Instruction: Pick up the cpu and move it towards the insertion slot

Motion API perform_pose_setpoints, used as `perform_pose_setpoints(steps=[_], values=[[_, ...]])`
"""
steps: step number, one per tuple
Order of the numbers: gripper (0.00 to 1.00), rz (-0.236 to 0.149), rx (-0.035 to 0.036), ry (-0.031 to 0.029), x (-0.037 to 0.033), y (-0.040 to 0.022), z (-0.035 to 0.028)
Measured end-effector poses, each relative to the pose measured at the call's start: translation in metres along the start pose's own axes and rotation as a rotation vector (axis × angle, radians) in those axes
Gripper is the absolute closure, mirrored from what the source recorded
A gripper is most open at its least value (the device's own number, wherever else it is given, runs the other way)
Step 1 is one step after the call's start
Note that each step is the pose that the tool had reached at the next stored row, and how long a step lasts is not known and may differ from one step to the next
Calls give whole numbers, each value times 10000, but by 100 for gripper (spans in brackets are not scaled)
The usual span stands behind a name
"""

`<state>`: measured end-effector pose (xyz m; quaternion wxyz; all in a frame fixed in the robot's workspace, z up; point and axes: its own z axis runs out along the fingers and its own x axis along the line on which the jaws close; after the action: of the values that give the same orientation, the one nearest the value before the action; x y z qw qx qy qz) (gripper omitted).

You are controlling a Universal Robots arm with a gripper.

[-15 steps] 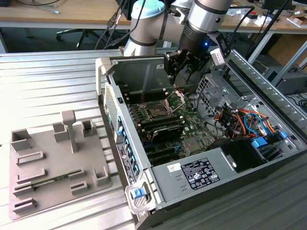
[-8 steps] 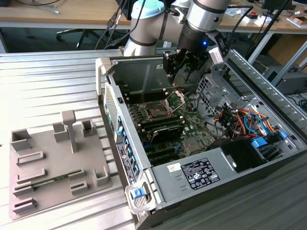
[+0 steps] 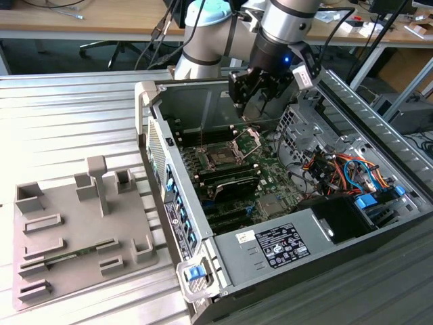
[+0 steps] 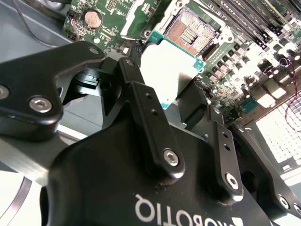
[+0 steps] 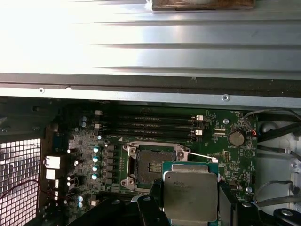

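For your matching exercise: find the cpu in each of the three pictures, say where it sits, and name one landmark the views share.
Exterior view: I cannot make the cpu out; the gripper hangs over the open computer case.
Second wrist view: the cpu sits between the gripper's fingers, just short of the insertion slot.
First wrist view: the cpu overlaps the slot's near corner.
Shared landmark: the insertion slot.

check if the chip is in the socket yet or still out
Out. The chip is held between the gripper's fingers, above and beside the socket, whose contact bed lies bare in both wrist views with its bracket raised.
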<state>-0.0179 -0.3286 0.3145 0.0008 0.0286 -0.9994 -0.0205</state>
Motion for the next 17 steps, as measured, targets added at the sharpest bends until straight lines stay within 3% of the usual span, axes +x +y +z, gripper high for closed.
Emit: perform_pose_setpoints(steps=[17], values=[[45,0,1,0,-101,-4,67]])
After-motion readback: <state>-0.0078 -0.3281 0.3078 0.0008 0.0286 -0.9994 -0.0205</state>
